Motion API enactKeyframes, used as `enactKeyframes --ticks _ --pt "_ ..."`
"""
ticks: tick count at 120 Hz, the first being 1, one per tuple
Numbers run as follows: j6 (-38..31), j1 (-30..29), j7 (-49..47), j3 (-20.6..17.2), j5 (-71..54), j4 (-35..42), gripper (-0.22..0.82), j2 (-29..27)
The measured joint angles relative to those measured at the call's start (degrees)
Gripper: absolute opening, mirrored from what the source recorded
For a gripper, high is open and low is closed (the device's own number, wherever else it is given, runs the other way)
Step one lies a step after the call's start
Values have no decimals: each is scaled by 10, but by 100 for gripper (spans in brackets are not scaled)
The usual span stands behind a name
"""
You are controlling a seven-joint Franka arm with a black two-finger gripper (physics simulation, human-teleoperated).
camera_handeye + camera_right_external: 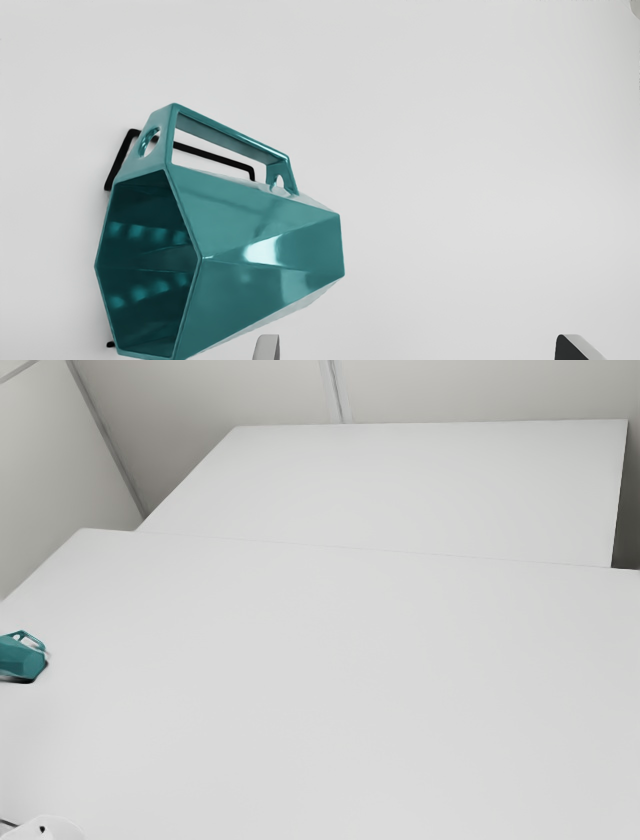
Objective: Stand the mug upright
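At the exterior view's left edge, the teal faceted mug [22, 658] lies on its side on the white table [330, 680], partly cut off by the edge. In the wrist view the mug [260, 240] is tipped over, with its dark hollow mouth facing away from the gap between the fingertips and its angular handle along one side. My gripper [417, 347] is open in the wrist view, fingertips wide apart with nothing between them. One fingertip is near the mug's body; whether they touch I cannot tell.
Behind the table, a second white surface [390, 490] adjoins it in the exterior view, with pale walls beyond. A white rounded part [50, 829] with a small dark hole shows at the exterior view's lower left corner.
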State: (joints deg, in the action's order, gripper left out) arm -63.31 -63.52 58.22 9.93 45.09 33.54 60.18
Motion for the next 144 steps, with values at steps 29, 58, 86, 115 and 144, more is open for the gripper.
enactKeyframes --ticks 29,58,86,115,144 --pt "-31 -3 25 2 21 -1 60 27" --pt "-89 -2 42 -5 26 0 60 45" --pt "-117 1 53 -7 33 23 60 47" --pt "-98 2 61 -10 37 46 60 45" --pt "-53 3 64 -13 43 52 60 44"
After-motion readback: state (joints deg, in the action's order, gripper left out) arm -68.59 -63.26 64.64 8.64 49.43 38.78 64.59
